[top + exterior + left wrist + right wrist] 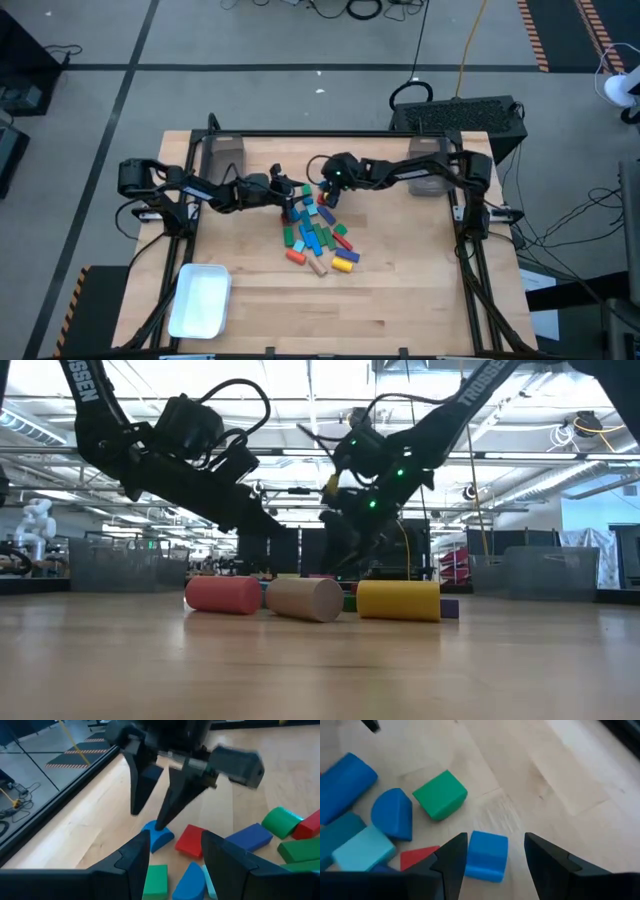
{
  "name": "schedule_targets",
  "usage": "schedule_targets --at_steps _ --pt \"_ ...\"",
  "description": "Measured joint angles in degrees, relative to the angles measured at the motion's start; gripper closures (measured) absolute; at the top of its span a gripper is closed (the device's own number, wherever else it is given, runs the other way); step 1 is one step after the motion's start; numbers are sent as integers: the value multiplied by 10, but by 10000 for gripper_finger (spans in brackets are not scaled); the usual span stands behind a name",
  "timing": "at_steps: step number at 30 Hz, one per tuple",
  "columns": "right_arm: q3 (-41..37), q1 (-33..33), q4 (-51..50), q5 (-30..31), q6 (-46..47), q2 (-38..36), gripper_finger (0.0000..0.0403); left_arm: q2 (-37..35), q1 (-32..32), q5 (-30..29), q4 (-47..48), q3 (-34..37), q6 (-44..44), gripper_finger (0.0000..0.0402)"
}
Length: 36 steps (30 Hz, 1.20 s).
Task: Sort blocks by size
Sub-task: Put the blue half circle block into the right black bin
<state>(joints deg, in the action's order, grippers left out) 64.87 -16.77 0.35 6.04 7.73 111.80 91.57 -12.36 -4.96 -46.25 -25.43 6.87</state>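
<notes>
The blocks lay piled mid-bench. The right gripper, jaws open, hung over a small blue block. The left gripper waited open nearby. Next: lower, then pinch it.

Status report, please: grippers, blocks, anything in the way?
Left gripper open, empty, over the pile. Right gripper open, straddling a blue block, not gripping. Blocks unsorted at table centre. White tray well clear.
</notes>
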Motion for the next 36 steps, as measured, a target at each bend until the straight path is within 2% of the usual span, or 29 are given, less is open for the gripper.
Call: schedule_targets --at_steps 22,36 --pt "11 -1 -24 -4 -11 25 219 0 0 0 2 0 -1 221" --pt "11 -1 -22 -18 -5 32 288 0 0 0 4 0 -1 221"
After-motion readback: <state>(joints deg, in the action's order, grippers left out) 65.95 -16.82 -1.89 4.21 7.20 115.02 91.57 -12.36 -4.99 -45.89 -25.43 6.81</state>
